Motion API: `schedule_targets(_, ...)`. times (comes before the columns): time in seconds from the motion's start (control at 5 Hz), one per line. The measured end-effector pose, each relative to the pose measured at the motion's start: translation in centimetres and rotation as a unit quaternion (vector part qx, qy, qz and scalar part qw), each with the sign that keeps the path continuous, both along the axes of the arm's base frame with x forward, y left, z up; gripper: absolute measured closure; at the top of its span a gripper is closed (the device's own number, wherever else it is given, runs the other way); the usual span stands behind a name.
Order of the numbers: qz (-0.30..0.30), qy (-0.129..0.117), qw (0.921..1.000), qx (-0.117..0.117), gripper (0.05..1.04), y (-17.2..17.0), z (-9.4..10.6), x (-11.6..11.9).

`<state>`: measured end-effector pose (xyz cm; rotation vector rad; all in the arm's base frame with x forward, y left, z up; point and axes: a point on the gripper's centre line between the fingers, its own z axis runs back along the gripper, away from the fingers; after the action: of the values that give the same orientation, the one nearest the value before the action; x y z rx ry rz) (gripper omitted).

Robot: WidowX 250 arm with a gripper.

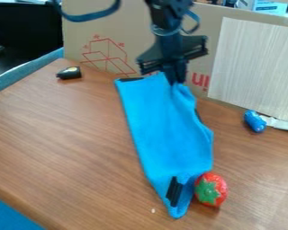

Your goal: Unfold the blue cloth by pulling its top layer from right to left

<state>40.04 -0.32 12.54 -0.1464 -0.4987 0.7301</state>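
Blue cloth [164,130] hangs below the tool [174,81], pinched.

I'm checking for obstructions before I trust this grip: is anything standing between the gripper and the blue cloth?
Nothing visible is in the way: the gripper is closed on the bunched far end of the cloth. The strawberry lies beside the cloth's near end, well away from the grip.

The cardboard [110,33] bears red lettering [200,81], partly hidden; no complete word is legible. Print on the upper-right box [271,8] is too small to read.
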Motion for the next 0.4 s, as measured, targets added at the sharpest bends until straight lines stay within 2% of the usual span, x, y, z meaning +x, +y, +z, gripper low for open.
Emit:
schedule_targets(0.2, -0.019, 0.017, 0.9995, -0.019, 1.015, 2.5, -0.8, -1.8)
schedule_targets(0.4, -0.028, 0.042, 0.9982, -0.032, 1.015, 5.5, -2.5, -3.8)
